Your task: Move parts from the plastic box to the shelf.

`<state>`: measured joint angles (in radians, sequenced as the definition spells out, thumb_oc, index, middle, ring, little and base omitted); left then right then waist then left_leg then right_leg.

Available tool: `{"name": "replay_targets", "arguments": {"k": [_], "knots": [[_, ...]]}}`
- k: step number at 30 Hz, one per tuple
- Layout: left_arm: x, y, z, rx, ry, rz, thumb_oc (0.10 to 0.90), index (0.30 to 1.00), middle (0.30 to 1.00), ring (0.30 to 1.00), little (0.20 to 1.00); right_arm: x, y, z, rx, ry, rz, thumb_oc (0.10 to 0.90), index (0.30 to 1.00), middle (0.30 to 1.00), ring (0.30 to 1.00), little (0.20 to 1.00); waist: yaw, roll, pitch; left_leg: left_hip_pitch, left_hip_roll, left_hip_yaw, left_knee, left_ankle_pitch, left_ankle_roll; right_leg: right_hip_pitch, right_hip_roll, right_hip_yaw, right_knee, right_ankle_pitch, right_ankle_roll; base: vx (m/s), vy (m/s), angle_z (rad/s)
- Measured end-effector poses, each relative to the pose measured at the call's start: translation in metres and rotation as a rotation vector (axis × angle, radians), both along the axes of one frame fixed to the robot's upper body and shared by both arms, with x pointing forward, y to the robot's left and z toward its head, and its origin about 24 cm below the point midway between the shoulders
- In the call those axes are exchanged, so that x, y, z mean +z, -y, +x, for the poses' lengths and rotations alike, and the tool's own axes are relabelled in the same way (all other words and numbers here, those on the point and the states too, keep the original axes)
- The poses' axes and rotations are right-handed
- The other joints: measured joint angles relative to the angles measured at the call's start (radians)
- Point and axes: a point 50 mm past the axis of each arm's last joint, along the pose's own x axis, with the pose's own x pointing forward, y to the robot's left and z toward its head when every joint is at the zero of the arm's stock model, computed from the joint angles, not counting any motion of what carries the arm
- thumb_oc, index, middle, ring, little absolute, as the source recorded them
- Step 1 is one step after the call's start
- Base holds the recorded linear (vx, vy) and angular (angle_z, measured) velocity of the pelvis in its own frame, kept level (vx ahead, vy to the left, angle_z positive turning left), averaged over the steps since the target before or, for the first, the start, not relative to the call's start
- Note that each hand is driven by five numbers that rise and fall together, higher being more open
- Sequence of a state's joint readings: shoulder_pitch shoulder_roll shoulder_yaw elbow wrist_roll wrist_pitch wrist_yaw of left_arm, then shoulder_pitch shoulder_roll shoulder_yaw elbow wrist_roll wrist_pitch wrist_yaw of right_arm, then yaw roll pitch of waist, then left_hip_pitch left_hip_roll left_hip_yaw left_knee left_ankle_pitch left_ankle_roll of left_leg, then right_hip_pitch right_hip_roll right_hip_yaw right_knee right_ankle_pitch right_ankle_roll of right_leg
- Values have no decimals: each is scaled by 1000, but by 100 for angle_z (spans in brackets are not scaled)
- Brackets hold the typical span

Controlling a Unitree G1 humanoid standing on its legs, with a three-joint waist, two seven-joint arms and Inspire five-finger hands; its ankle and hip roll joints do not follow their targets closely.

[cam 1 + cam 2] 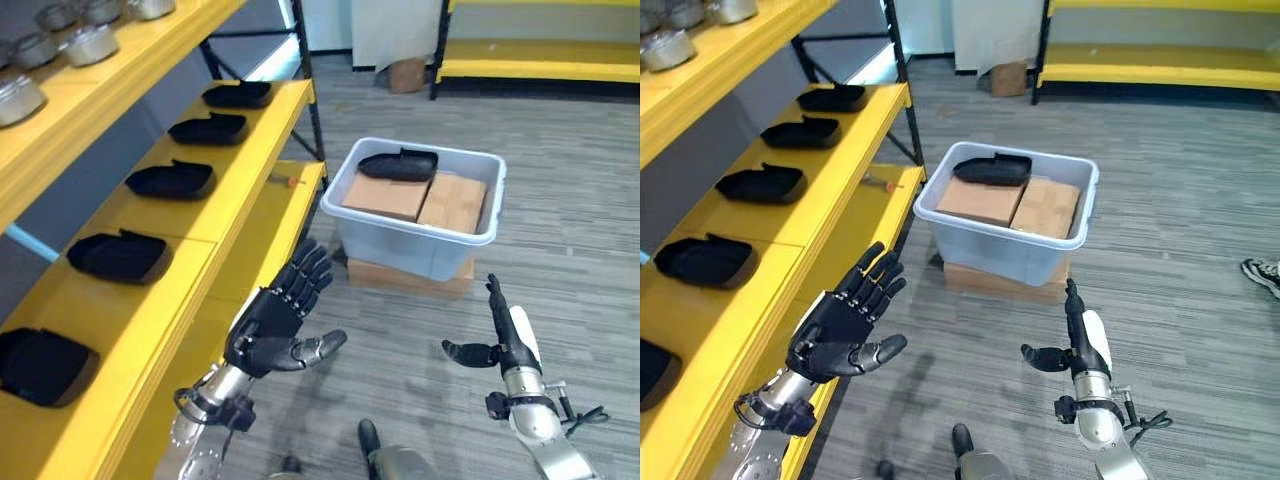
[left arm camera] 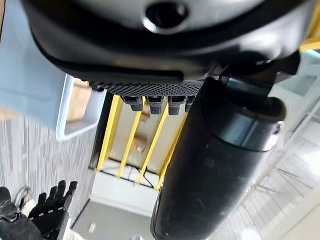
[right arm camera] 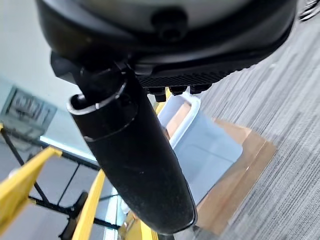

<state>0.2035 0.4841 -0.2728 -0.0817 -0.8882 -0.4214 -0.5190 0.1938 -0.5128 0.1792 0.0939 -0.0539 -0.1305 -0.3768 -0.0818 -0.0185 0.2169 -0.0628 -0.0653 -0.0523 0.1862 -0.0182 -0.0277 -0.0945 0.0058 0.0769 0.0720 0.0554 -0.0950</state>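
Note:
A pale blue plastic box (image 1: 412,240) stands on a flat cardboard piece on the floor. One black part (image 1: 398,164) lies inside it on two brown cartons (image 1: 415,197). Several black parts (image 1: 172,180) sit in a row on the yellow shelf (image 1: 235,190) at the left. My left hand (image 1: 278,320) hovers open by the shelf's front edge, fingers straight, holding nothing. My right hand (image 1: 508,338) is open too, low in front of the box, thumb out to the left, empty.
Metal pots (image 1: 88,44) stand on the upper shelf. A small red-handled tool (image 1: 287,180) lies on the lower shelf board. A second yellow rack (image 1: 540,60) and a cardboard box (image 1: 406,74) stand at the back. A person's shoe (image 1: 1262,273) shows at the right.

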Motion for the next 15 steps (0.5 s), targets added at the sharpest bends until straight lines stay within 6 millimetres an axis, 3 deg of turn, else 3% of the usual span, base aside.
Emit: {"name": "replay_targets", "arguments": {"k": [1,2,3,4,6,9,12,14,15], "knots": [[-3,1,-2,6,-12,-14,900,1000,1000,1000,1000,-4,-6,-14,10,-21,24,900,1000,1000,1000,1000,-13,27,-15,-26,-51,62,25,-31,50,-2,12,-21,8,-1,5,56,-33,-22],[-4,2,-3,8,-15,-24,900,1000,1000,1000,1000,-6,-10,-21,26,-37,29,900,1000,1000,1000,1000,-28,76,-26,-17,-45,49,-43,-52,67,-15,54,-42,19,-4,12,89,-39,-23],[-3,2,-3,15,-14,-28,900,1000,1000,1000,1000,-9,-15,-22,28,-44,49,900,1000,1000,1000,1000,-21,83,-28,-18,-39,41,-70,-8,113,-44,69,-35,49,-13,20,88,-23,-41],[-6,2,-5,29,-29,-35,900,1000,1000,1000,1000,-10,-29,-18,63,-41,80,900,1000,1000,1000,1000,-16,73,-30,-13,-57,39,-115,2,93,-93,70,0,88,-37,55,75,5,-70],[-13,3,-12,26,-59,-14,900,1000,1000,1000,1000,-6,-42,-8,136,-24,89,900,1000,1000,1000,1000,10,76,-31,1,-85,-15,-154,41,73,-101,71,50,91,-18,60,38,40,-66],[-11,1,-13,21,-47,11,900,1000,1000,1000,1000,-3,-40,-6,137,-15,81,900,1000,1000,1000,1000,32,77,-30,32,-81,-13,-196,68,95,-93,68,36,106,-37,74,36,97,2],[-7,-6,-11,55,-27,19,900,1000,1000,1000,1000,7,-41,12,169,26,60,900,1000,1000,1000,1000,64,60,-27,52,-77,-2,-225,90,141,-149,47,-10,301,-160,103,24,64,0],[-3,-10,-7,51,-9,50,900,1000,1000,1000,1000,14,-45,25,189,58,61,900,1000,1000,1000,1000,77,28,-9,55,-77,13,-198,91,160,-182,27,-32,443,-158,164,-9,-25,-13],[-2,-11,-3,53,-2,63,900,1000,1000,1000,1000,18,-47,29,201,74,62,900,1000,1000,1000,1000,86,15,7,57,-68,23,-176,83,151,-217,29,-60,505,-118,200,34,-74,-27]]}}
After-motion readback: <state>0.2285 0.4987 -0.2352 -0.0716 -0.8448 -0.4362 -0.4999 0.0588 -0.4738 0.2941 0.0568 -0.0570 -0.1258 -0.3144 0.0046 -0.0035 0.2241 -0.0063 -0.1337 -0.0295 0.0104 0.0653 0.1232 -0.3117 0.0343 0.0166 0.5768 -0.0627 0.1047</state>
